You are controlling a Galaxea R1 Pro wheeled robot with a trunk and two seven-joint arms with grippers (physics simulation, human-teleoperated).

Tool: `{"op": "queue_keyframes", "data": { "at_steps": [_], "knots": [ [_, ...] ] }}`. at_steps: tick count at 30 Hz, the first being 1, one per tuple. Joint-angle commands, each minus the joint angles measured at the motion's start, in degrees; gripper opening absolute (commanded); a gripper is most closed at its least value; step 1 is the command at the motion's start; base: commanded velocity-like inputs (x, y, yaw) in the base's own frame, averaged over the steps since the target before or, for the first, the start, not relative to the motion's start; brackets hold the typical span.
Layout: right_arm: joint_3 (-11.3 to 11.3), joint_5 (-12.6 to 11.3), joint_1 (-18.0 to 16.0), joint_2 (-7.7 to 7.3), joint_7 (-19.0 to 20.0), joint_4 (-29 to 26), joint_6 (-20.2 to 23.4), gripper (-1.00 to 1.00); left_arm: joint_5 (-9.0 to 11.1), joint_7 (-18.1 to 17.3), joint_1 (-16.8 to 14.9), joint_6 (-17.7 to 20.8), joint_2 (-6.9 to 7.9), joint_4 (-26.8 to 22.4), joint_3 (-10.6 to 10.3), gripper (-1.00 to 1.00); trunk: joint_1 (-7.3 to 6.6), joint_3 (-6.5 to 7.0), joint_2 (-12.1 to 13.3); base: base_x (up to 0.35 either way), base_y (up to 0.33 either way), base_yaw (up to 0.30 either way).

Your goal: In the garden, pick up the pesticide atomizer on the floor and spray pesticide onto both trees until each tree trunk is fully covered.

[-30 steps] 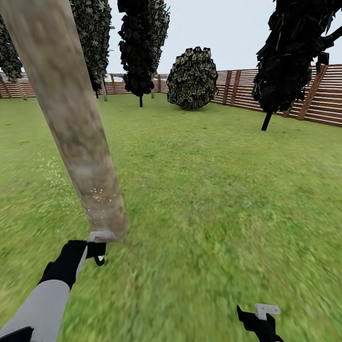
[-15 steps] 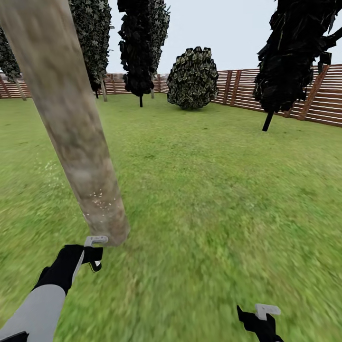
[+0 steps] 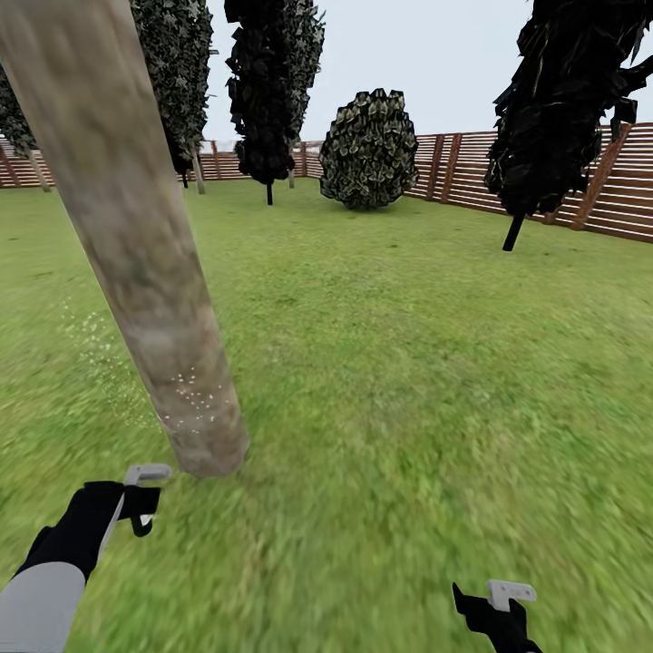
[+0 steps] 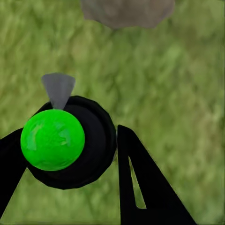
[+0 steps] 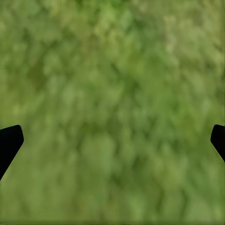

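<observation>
A thick, mottled grey-brown tree trunk (image 3: 145,254) leans across the left of the head view and meets the lawn just ahead of my left arm. White spray specks dot its base (image 3: 192,392) and drift over the grass to its left. My left gripper (image 3: 136,506) hangs low, slightly short and left of the trunk's foot. In the left wrist view it (image 4: 70,140) is shut on the pesticide atomizer (image 4: 58,140), a bright green ball in a black ring with a grey nozzle pointing toward the trunk base (image 4: 126,11). My right gripper (image 3: 497,609) (image 5: 112,140) stands open over bare grass.
Green lawn stretches ahead to a reddish-brown slat fence (image 3: 626,181). A round leafy bush (image 3: 367,150) stands at the far middle, tall dark trees (image 3: 268,100) behind the trunk, and a black-leaved tree (image 3: 562,100) on a thin leaning stem at the right.
My left gripper, with the atomizer, has drawn back toward the lower left, away from the trunk's foot. Spray specks still show on the base. The right gripper has not moved.
</observation>
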Motion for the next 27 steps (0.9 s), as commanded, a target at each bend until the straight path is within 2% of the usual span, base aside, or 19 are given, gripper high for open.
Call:
{"op": "queue_keyframes", "data": {
  "at_steps": [1,3,5,9,15,19,24,27],
  "knots": [
    [0.0,0.0,0.0,0.0,0.0,0.0,0.0,1.0,0.1,0.2,-0.1,0.1,0.1,-0.1,0.0,-1.0,0.0,0.0,0.0,0.0,0.0,0.0],
    [0.0,0.0,0.0,0.0,0.0,0.0,0.0,1.0,0.1,1.2,-0.3,0.3,0.13,-0.1,0.0,-1.0,0.0,0.0,0.0,0.0,0.0,0.0],
    [0.0,0.0,0.0,0.0,0.0,0.0,0.0,1.0,0.2,3.9,-0.6,0.6,-0.32,-0.1,-0.2,-1.0,0.0,0.0,0.0,0.0,0.0,0.0],
    [0.0,0.0,0.0,0.0,0.0,0.0,0.0,1.0,0.6,4.4,-0.7,0.7,-0.91,-0.1,-0.4,-1.0,0.0,0.0,0.0,0.0,0.0,0.0],
    [0.0,0.0,0.0,0.0,0.0,0.0,0.0,1.0,0.6,4.1,-0.8,0.8,-4.37,-1.2,-0.6,-1.0,0.0,0.0,0.0,0.0,0.0,0.0],
    [0.0,0.0,0.0,0.0,0.0,0.0,0.0,1.0,0.6,3.9,-0.7,0.8,-4.54,-1.5,-0.7,-1.0,0.0,0.0,0.0,0.0,0.0,0.0],
    [0.0,0.0,0.0,0.0,0.0,0.0,0.0,1.0,0.6,3.8,-0.8,0.8,-3.85,-1.7,-0.4,-1.0,0.0,0.0,0.0,-0.139,0.124,0.0],
    [0.0,0.0,0.0,0.0,0.0,0.0,0.0,1.0,0.6,3.9,-0.7,1.1,-4.35,-6.0,-0.6,-1.0,0.0,0.0,0.0,-0.19,0.168,0.0]
  ]
}}
